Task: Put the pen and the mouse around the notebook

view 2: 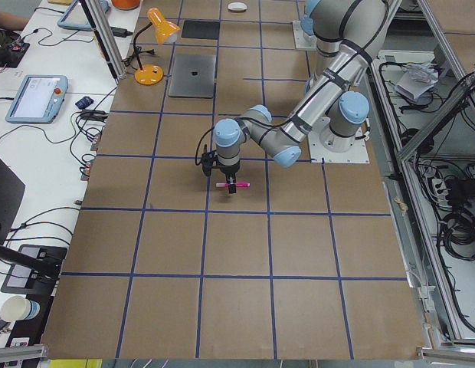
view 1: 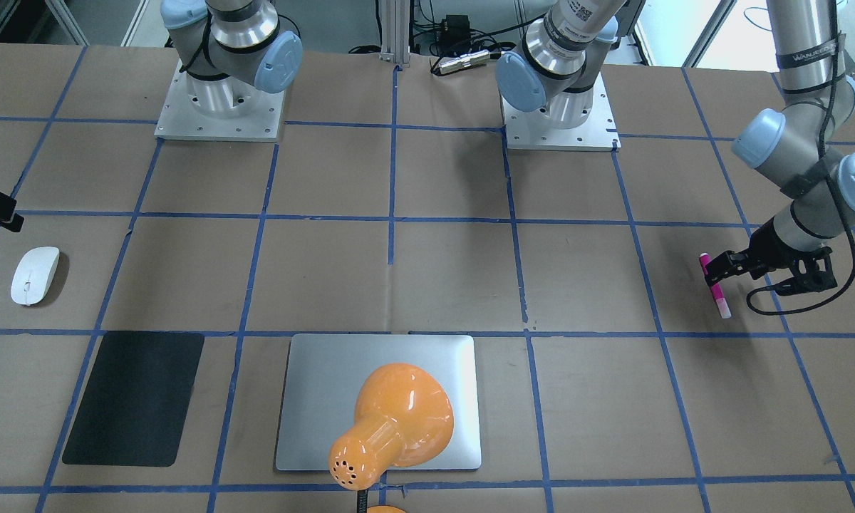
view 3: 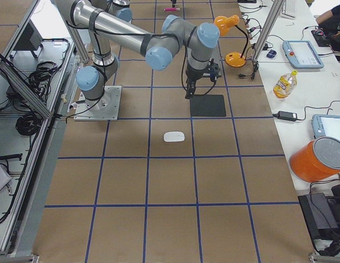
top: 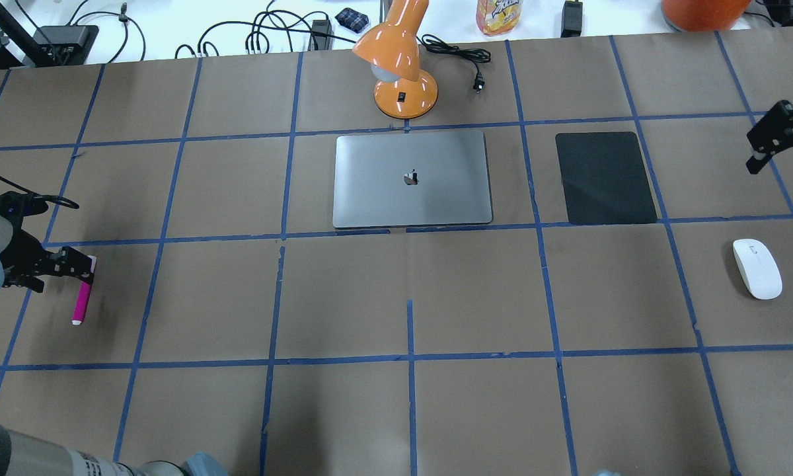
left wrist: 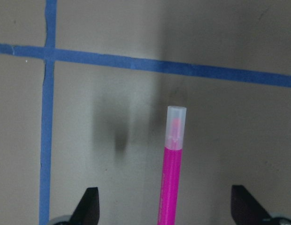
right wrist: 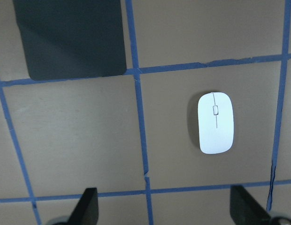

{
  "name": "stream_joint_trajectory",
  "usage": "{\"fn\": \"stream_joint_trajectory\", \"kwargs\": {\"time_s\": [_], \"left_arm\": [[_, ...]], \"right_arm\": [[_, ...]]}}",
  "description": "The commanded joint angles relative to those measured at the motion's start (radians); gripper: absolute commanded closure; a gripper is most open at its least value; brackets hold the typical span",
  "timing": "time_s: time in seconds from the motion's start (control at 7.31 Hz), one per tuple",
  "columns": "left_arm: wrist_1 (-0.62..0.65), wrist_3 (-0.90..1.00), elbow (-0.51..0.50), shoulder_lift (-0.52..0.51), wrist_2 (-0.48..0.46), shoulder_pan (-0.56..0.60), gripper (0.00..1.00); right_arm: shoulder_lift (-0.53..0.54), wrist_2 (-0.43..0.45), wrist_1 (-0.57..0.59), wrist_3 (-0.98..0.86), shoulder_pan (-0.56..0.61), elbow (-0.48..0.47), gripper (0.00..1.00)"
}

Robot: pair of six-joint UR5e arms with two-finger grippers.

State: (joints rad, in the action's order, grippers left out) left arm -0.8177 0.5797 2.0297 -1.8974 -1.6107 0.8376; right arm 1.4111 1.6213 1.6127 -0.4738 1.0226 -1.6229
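1. The pen is probably light, stiff and round, so it may roll. It lies flat on the table between the fingers of the left pincer, its pale cap pointing ahead of them.
2. The left pincer is spread wide and holds nothing. The best hold looks to be across the magenta barrel.
3. The mouse looks light, glossy and slippery. It lies ahead and to the right of the right pincer, well apart from it. That pincer hangs spread and empty.
4. A low grip across the mouse's narrow sides seems safest.
5. The notebook lies far from both pincers.
6. The pen's back end is cut off in the wrist view. The fingertips do not touch the table. A lamp hides part of the notebook from the front.
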Motion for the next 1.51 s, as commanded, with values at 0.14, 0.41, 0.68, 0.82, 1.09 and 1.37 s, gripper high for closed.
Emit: {"fn": "stream_joint_trajectory", "kwargs": {"time_s": [0.14, 0.41, 0.68, 0.82, 1.09, 1.37], "left_arm": [[0.022, -0.018, 0.009, -0.039, -0.003, 0.006, 0.54], [0.019, -0.02, 0.004, -0.029, -0.006, 0.008, 1.0], [-0.007, -0.021, -0.028, -0.022, -0.02, 0.018, 1.0], [-0.042, -0.024, -0.049, -0.011, -0.023, 0.037, 1.0], [-0.125, -0.154, -0.057, 0.035, -0.046, 0.099, 1.0], [-0.251, -0.436, -0.054, 0.104, -0.048, 0.231, 1.0]], "right_arm": [[-0.035, 0.017, 0.437, -0.166, -0.131, -0.329, 0.0], [-0.13, 0.012, 0.687, -0.245, -0.165, -0.422, 0.0], [-0.161, 0.011, 0.699, -0.258, -0.185, -0.423, 0.0], [-0.161, 0.011, 0.698, -0.256, -0.185, -0.428, 0.0], [-0.17, 0.011, 0.693, -0.256, -0.185, -0.419, 0.39], [-0.169, 0.012, 0.694, -0.256, -0.184, -0.416, 0.65]]}}
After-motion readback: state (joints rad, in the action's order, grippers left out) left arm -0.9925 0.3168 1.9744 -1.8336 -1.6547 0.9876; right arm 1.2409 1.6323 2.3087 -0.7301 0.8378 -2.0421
